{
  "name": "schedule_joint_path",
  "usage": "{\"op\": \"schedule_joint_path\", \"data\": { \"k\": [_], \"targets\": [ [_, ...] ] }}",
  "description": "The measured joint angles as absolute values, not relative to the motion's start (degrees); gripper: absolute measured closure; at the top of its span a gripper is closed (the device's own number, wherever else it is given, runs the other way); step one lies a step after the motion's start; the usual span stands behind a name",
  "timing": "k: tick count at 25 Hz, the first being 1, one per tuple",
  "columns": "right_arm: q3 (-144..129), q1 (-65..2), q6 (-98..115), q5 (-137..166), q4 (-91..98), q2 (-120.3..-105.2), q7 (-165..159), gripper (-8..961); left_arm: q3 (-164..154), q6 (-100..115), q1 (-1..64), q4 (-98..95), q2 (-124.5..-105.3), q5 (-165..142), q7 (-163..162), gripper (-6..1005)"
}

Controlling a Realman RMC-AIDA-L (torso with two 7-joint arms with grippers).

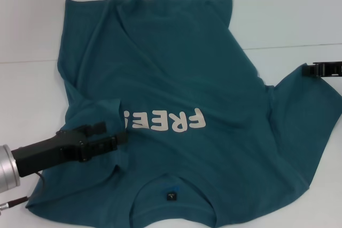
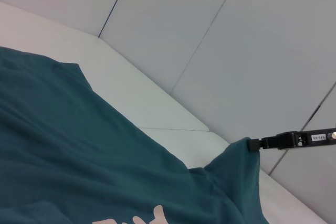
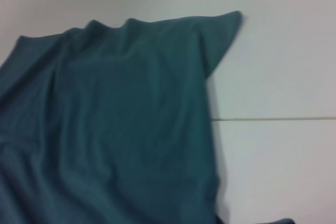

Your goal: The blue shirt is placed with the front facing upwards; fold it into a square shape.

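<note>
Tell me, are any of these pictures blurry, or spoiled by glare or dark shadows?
Head view: even light, the blue shirt and its lettering crisp, only faint shadows in the folds. Left wrist view: sharp too, no glare. Right wrist view: noticeably soft, the shirt's edges smeared.

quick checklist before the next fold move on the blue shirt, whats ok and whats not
1. Blue shirt front up, lettering showing: ok.
2. Left sleeve folded in over the lettering's end: ok.
3. Left gripper over that folded sleeve: ok; grip: none, it is open.
4. Right gripper at the right sleeve's edge: ok; grip: ok.
5. Right sleeve folded in: not ok, the right gripper holds it up.
6. Cloth flat: not ok, wrinkled near the hem.
</note>
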State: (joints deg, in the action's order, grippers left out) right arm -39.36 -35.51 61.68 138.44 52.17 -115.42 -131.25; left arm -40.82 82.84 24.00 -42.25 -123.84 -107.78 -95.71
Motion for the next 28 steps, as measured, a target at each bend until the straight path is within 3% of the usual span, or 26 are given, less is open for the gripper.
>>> {"op": "schedule_joint_path", "data": {
  "k": [14,23,28],
  "targets": [
    [-41.0,-39.2,66.8,138.2,53.3,-116.49,-130.6,916,-40.8,82.8,24.1,-41.5,-123.76,-107.7,-95.7,111],
    [-45.3,-42.0,67.0,138.2,53.2,-118.39,-130.5,914,-39.8,82.7,24.1,-41.5,-123.69,-107.7,-95.8,111],
    [-50.0,-43.5,66.7,138.3,53.0,-119.39,-130.6,755,-39.4,82.6,24.4,-41.4,-123.57,-107.7,-95.8,111]
  ]
}}
